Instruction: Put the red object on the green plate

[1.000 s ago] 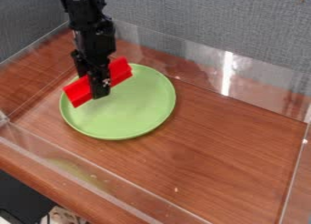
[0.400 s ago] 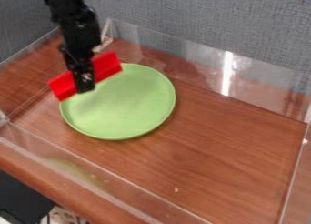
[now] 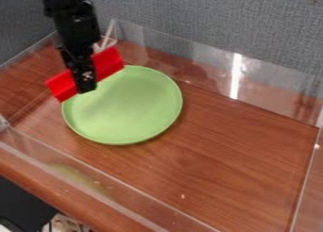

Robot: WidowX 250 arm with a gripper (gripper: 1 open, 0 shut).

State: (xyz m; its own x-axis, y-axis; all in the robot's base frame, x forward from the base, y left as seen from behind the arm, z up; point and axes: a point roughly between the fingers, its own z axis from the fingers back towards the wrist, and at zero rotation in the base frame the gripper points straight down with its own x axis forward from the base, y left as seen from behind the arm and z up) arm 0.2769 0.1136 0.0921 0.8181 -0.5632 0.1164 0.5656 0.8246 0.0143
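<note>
Plate on table, toward its left side, bare wood to the plate's right and before it, clear barriers along table edges, rear barrier behind plate, front barrier before it, padded wall beyond rear barrier

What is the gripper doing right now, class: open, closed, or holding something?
Gripper: closed on the red block, held above the green plate's upper-left edge.

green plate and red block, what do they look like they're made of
The green plate looks like matte plastic: even colour, smooth face, no sharp glints. The red block could be plastic or painted wood; its flat, uniform colour leaves that open.
</note>
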